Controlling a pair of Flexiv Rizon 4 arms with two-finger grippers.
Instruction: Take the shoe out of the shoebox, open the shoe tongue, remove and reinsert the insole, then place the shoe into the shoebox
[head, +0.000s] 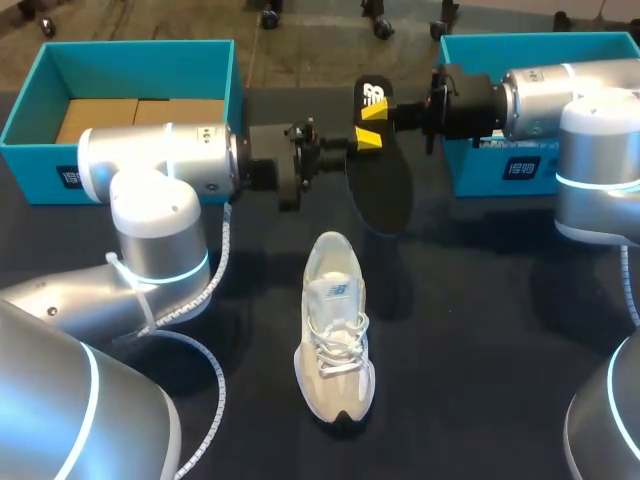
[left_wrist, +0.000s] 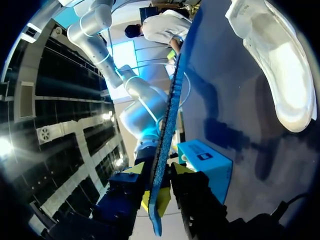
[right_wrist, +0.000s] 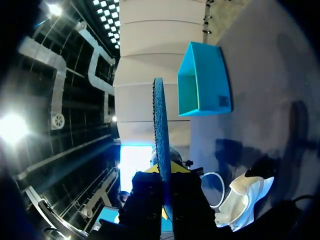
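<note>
Print: a white logo on the heel end of the insole (head: 382, 185), a small logo on the tongue of the shoe (head: 335, 340), and dark labels with white marks on both boxes.
Insole: black and thin, held roughly flat above the table (head: 480, 300), between the two arms.
Shoe: cream-white and laced, with a dark toe tip. It stands upright on the table, just below the insole in the head view.
Left gripper (head: 366, 141): clamped on the insole near its heel end.
Right gripper (head: 375, 108): clamped on the same end, from the other side.
Left box (head: 60, 60): teal and open, with brown cardboard inside.
Right box (head: 540, 45): teal, partly behind the right arm.
</note>
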